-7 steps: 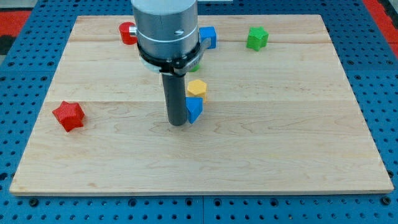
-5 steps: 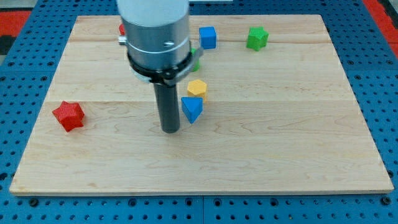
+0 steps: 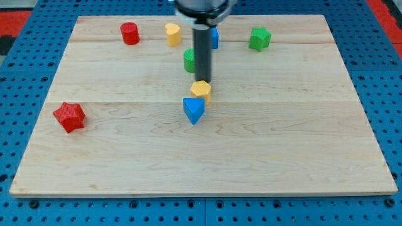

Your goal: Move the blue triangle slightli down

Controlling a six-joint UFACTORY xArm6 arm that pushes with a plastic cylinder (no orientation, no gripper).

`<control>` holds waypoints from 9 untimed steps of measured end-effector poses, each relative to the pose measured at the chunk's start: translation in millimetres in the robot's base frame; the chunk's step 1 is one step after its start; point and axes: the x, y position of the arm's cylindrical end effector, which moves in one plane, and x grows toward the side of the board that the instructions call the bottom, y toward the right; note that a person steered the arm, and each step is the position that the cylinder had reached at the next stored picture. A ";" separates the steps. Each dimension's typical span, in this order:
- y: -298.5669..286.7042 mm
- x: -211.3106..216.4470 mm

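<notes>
I have the pale wooden surface (image 3: 301, 157) in view, resting on a blue pegboard bench (image 3: 389, 75). My tool is a plain dark rod with no jaws, so it neither opens nor closes and holds nothing; my tip (image 3: 202, 82) sits at the top edge of the small yellow hexagonal block (image 3: 200, 90), touching or almost touching it, I cannot tell which. The blue triangular block (image 3: 194, 110), the task's piece, lies near the middle of the surface, just below the yellow hexagonal block and touching or almost touching it, so that block lies between it and my tip.

Behind the rod, a green block (image 3: 189, 60) shows on the view's left of the shaft, its shape partly hidden. A blue cube (image 3: 215, 37) peeks out on the shaft's right near the view's top. Along the top strip also stand a red cylinder (image 3: 130, 32), a yellow rounded block (image 3: 173, 34) and a green star-like block (image 3: 259, 38). A red star-shaped block (image 3: 69, 117) sits alone toward the view's left edge. No container is on the surface.
</notes>
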 end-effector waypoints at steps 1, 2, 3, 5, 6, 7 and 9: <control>15.8 7.6; 15.8 34.1; 14.7 47.9; -20.6 62.9; -22.4 76.2; -22.4 93.5; -22.4 131.6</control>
